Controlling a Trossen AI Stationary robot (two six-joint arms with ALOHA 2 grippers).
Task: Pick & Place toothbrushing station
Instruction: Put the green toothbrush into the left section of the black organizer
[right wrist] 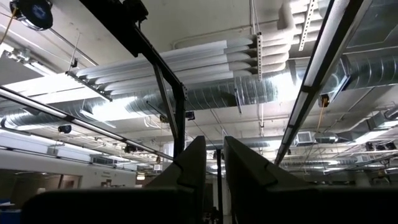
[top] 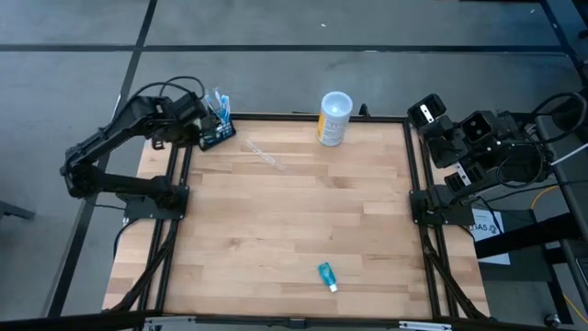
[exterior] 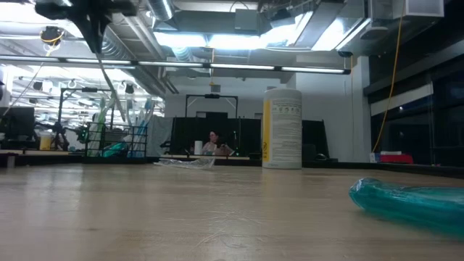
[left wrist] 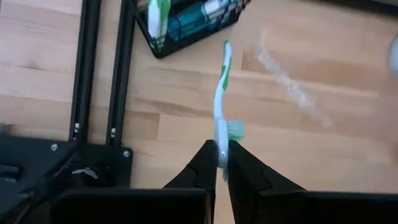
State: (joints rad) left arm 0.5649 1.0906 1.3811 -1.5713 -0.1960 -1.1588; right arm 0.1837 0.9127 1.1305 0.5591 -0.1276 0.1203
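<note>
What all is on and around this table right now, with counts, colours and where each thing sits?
small black wire-mesh toothbrush basket: one, black, far left corner, brushes inside
green-and-white toothbrush: one, held near the basket
white-and-yellow cylindrical canister: one, upright, far edge centre
clear plastic wrapper: one, transparent, between basket and canister
small teal tube: one, lying near the front edge
wooden table: one, light wood
left hand: shut on the toothbrush
right hand: off the table's right side, pointing at the ceiling, holding nothing
</note>
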